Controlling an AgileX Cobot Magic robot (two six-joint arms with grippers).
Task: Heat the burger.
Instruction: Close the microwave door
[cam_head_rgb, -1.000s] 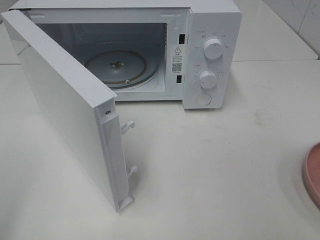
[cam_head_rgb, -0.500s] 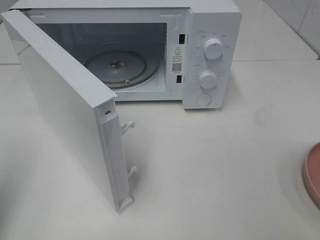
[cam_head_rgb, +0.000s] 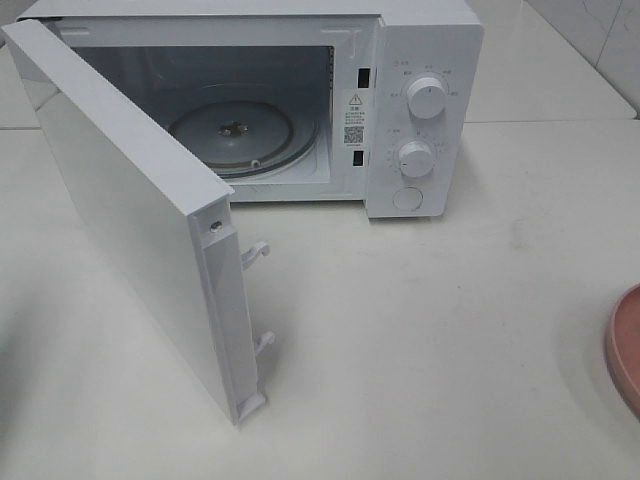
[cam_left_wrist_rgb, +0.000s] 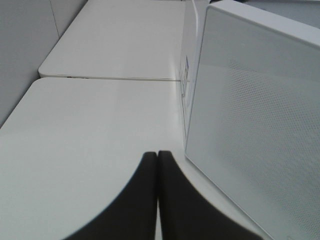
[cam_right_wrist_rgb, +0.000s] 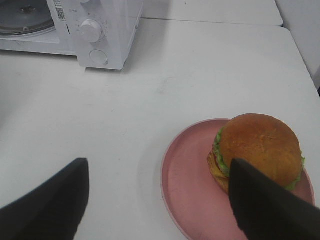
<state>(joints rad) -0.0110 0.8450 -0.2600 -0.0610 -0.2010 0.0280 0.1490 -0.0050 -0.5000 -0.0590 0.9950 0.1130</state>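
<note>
My left claw (cam_left_wrist_rgb: 158, 156) is clenched on nothing, its black fingers pressed together above the white counter (cam_left_wrist_rgb: 100, 125), just beside the open white microwave door (cam_left_wrist_rgb: 260, 130). My right claw (cam_right_wrist_rgb: 160, 175) is spread wide, holding nothing, over the golden-brown burger (cam_right_wrist_rgb: 257, 150), which sits on the round pink plate (cam_right_wrist_rgb: 187, 185) at the near right, well apart from the white microwave (cam_head_rgb: 420, 100).

From high up, the pink plate (cam_head_rgb: 628, 345) is showing only a sliver at the edge and my arms are staying out of view; my right finger (cam_right_wrist_rgb: 270, 205) is covering part of the burger (cam_right_wrist_rgb: 257, 150)
</note>
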